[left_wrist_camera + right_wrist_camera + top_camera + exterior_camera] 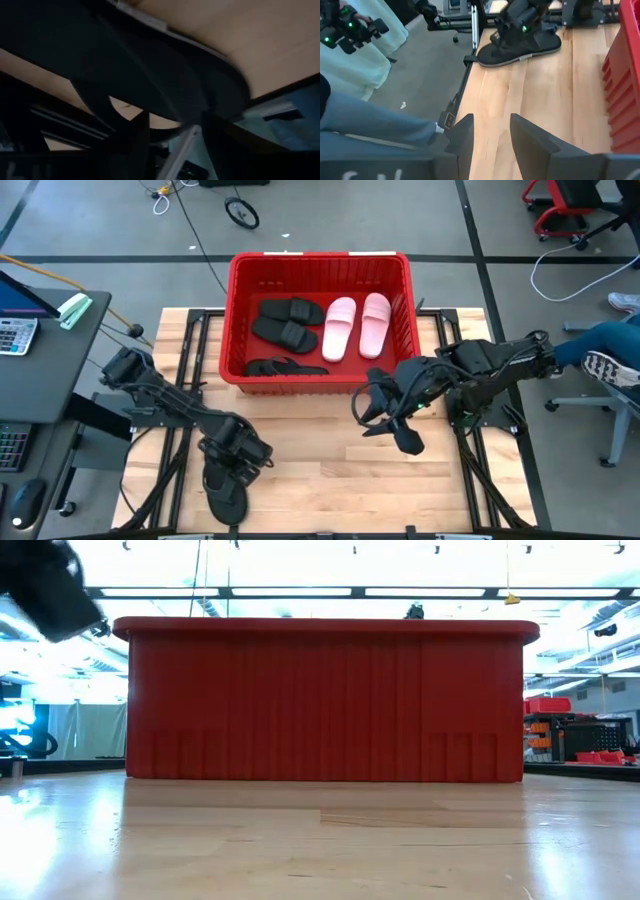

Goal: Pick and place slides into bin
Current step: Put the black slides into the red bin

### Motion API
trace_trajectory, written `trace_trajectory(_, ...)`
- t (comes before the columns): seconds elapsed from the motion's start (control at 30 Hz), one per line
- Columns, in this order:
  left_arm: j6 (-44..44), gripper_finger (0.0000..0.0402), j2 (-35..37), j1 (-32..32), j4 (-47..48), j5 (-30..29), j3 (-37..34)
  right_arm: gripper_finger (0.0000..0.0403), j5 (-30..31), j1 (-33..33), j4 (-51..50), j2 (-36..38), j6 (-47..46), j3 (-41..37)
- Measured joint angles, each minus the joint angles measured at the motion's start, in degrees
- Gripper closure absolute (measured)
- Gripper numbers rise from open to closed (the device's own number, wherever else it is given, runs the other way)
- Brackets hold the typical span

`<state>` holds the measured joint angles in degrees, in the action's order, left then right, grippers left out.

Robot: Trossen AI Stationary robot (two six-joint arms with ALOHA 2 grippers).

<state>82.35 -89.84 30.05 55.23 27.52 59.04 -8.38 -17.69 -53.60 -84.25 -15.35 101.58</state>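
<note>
The red bin [230, 320] stands at the table's far middle and fills the low view [320, 700]. In it lie two black broad-strap slides [287, 322], two pale pink slides [357, 326] and a thin black flip-flop [283, 367]. Another black flip-flop [222, 492] lies by the table's near edge, left of centre. My left gripper [238, 455] is down on it. It also shows in the right wrist view [520, 50]. My right gripper [388, 418] is open and empty above bare wood, near the bin's near right corner. My left gripper comes from above onto the flip-flop's strap side, its fingers [135, 145] standing either side of a strap [150, 122]. The gripper's own body hides the place of contact in the other views. The sole [490, 57] points toward the table's near edge.
A person's leg in jeans [600, 345] and a shoe show off the table's right side. A desk with a keyboard and a calculator [15, 335] stands to the left. Bare wood [330, 470] lies between the two grippers, on the near side of the bin.
</note>
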Motion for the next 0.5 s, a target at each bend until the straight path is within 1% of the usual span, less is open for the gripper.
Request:
trace_trajectory(0.1, 1.1, 0.0196, 0.0, 0.7, -2.2, 1.1, -3.2, 0.0270, 0.1, -0.6, -1.3, 0.0, 0.0, 0.0)
trace_trajectory(0.17, 1.9, 0.0185, 0.0, 0.8, -5.5, 2.3, -4.6, 0.0270, 0.1, -0.9, -1.3, 0.0, 0.0, 0.0)
trace_trajectory(0.23, 2.6, 0.0179, 0.0, 1.0, -11.4, 2.8, -5.9, 0.0270, 0.0, -1.2, -1.3, 0.0, 0.0, 0.0)
trace_trajectory(0.37, 3.2, 0.0181, 0.0, 1.1, -26.7, 2.5, -7.6, 0.0270, 0.0, -1.3, -1.3, 0.0, 0.0, 0.0)
trace_trajectory(0.4, 3.4, 0.0184, 0.0, 1.1, -28.0, 1.8, -7.9, 0.0270, 0.2, -1.3, -1.3, 0.0, 0.0, 0.0)
trace_trajectory(0.5, 4.0, 0.0192, -0.2, 1.1, -27.5, -1.0, -8.0, 0.0270, 1.5, -1.3, -1.3, 0.0, 0.0, 0.0)
